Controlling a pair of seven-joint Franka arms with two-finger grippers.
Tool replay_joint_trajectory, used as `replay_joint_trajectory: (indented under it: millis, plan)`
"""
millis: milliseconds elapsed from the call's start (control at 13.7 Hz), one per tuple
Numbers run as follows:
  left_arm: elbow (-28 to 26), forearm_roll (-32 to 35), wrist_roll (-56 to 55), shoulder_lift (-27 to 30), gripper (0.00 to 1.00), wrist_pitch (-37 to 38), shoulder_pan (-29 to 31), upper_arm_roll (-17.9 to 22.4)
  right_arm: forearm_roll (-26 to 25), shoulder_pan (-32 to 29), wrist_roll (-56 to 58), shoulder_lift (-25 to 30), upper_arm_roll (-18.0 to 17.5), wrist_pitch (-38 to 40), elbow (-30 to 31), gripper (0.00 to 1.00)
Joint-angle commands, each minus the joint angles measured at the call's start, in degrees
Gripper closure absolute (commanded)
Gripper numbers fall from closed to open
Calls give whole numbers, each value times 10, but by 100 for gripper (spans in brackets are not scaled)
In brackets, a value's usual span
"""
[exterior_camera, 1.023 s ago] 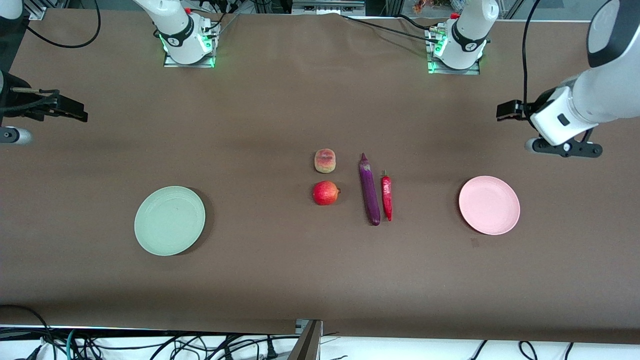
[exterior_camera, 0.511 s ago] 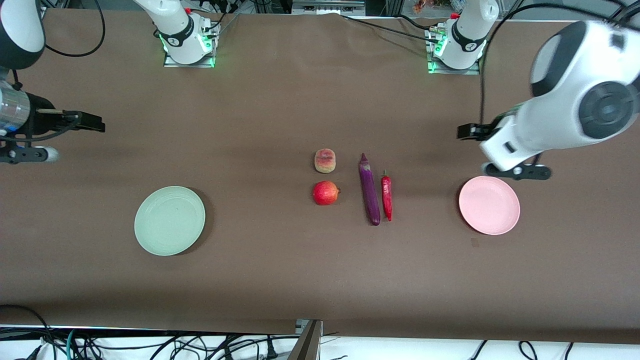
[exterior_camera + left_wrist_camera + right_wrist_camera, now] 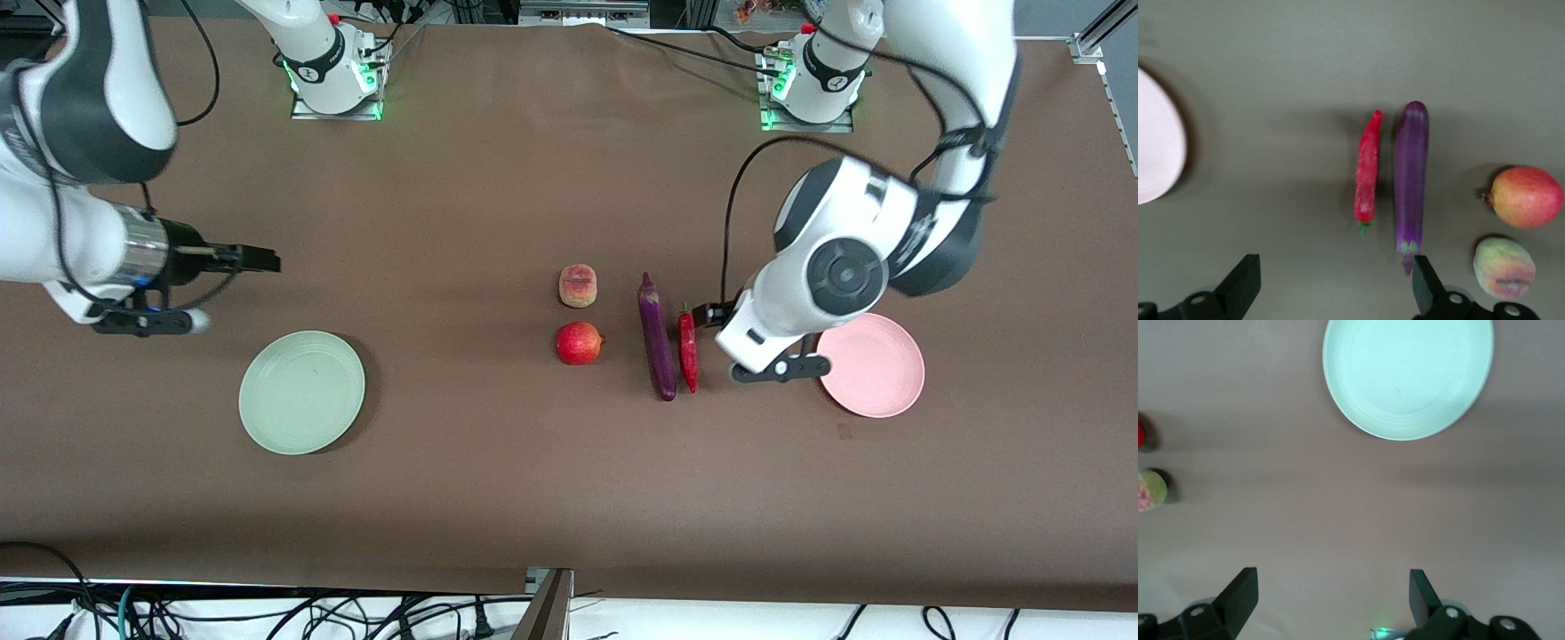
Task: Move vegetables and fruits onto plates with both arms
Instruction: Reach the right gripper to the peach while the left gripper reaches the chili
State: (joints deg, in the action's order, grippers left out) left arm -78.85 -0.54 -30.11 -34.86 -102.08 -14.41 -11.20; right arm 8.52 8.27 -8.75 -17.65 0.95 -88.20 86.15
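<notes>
Glossy purple eggplant point(image 3: 657, 339) and red chili point(image 3: 687, 350) lie side by side mid-surface point(image 3: 498, 480), peach point(image 3: 578, 285) and red fruit point(image 3: 580, 343) just toward the right arm's end. Left hand point(image 3: 702, 313), fingers spread, hangs between chili and pink plate point(image 3: 876, 366). Right hand point(image 3: 262, 260), fingers spread, hangs over bare surface near the mint plate point(image 3: 301, 392), unobstructed.

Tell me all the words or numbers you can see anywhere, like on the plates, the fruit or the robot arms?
None can be read.
Green plate and pink plate: plain.
Peach, red fruit, eggplant, chili pepper: no stickers or labels.
Round dark cap on the left arm: small marks, too small to read.
Left gripper and right gripper: no writing visible.
</notes>
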Motion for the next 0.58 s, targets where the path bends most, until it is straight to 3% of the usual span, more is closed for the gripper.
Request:
replay_joint_trajectory:
  millis: [0, 146, 365, 511]
  plan:
    - [4, 1, -48, -66, 0, -66, -45, 6, 6, 36, -56, -14, 2, -26, -8, 0]
    - [-11, 12, -72, -74, 0, -94, -66, 12, 6, 71, -101, -30, 2, -50, -8, 0]
    - [-23, 131, -72, -72, 0, -91, -68, 8, 6, 139, -221, -55, 2, -100, -8, 0]
    - [-51, 135, -71, -70, 0, -92, -71, 9, 6, 183, -288, -75, 2, -135, -8, 0]
